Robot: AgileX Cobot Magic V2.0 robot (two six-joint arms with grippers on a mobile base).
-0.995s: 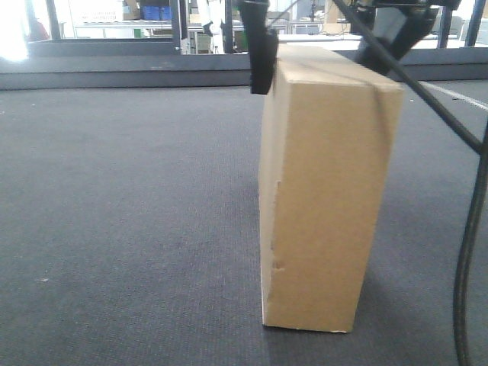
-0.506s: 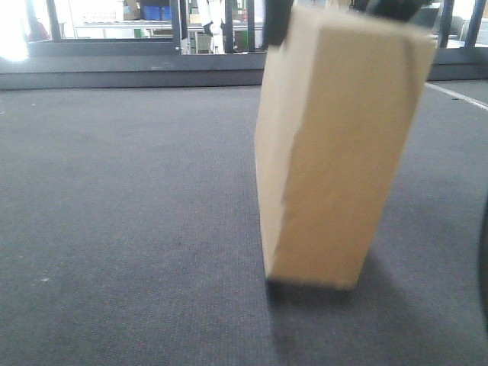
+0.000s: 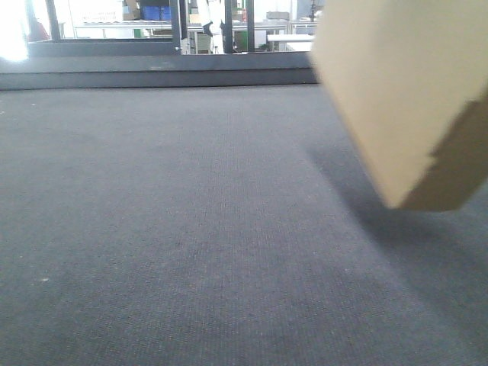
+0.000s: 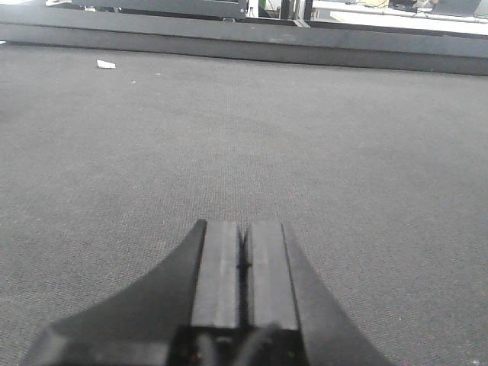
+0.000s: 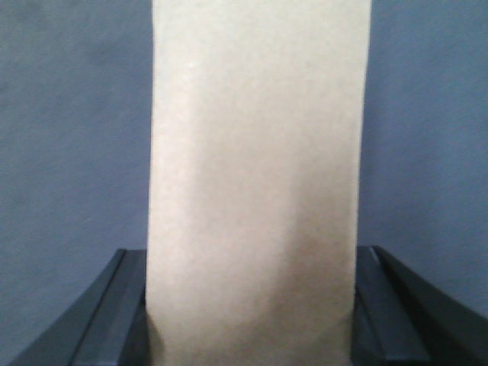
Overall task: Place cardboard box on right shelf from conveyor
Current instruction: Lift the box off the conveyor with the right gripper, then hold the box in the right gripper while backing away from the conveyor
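Note:
The tan cardboard box (image 3: 404,91) hangs tilted above the dark grey conveyor (image 3: 191,229) at the upper right of the front view, its lower corner off the belt and a shadow beneath it. In the right wrist view the cardboard box (image 5: 259,137) fills the middle, with my right gripper (image 5: 252,263) shut on it and one dark finger pressed against each side. My left gripper (image 4: 245,229) is shut and holds nothing, low over the bare conveyor (image 4: 343,152). The right shelf is out of view.
A raised dark rail (image 3: 152,76) runs along the belt's far edge. Beyond it stand racks with blue bins (image 3: 156,11). A small white scrap (image 4: 106,65) lies on the belt near the far edge in the left wrist view.
The cardboard box stood upright on the belt a second ago. It has been lifted off, tilted and carried up and to the right in the front view.

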